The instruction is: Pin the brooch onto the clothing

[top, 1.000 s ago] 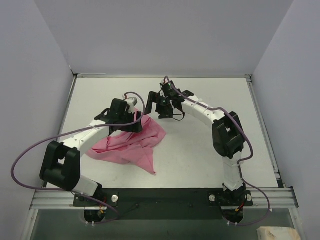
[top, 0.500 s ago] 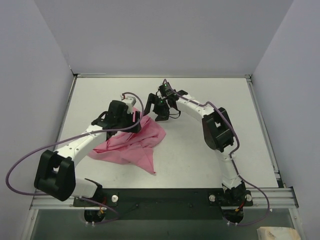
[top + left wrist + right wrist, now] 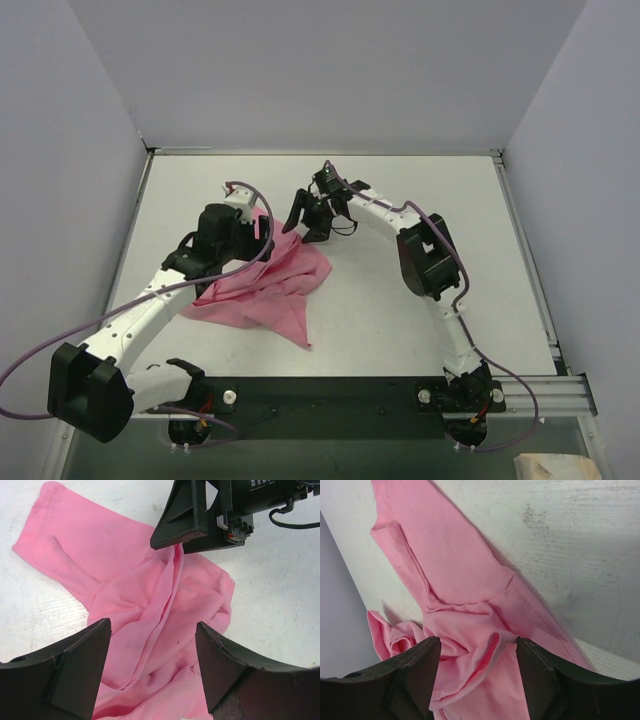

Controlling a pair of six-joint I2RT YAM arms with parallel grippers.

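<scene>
The pink T-shirt (image 3: 268, 286) lies crumpled on the white table, left of centre. My left gripper (image 3: 256, 233) is open, raised over the shirt's upper left part. In the left wrist view the left gripper (image 3: 152, 630) has folds of the shirt (image 3: 150, 610) between its spread fingers, holding nothing. My right gripper (image 3: 305, 220) is open at the shirt's top edge. In the right wrist view the right gripper (image 3: 477, 642) straddles a raised fold of the shirt (image 3: 470, 595). The right gripper also shows in the left wrist view (image 3: 200, 515). The brooch is not in view.
The white table (image 3: 400, 190) is walled at the back and both sides. A metal rail (image 3: 330, 392) runs along the near edge by the arm bases. Purple cables loop off both arms.
My left arm has swung back and to the left, its gripper shifting left over the shirt. My right gripper has moved a little left toward the shirt's top edge.
</scene>
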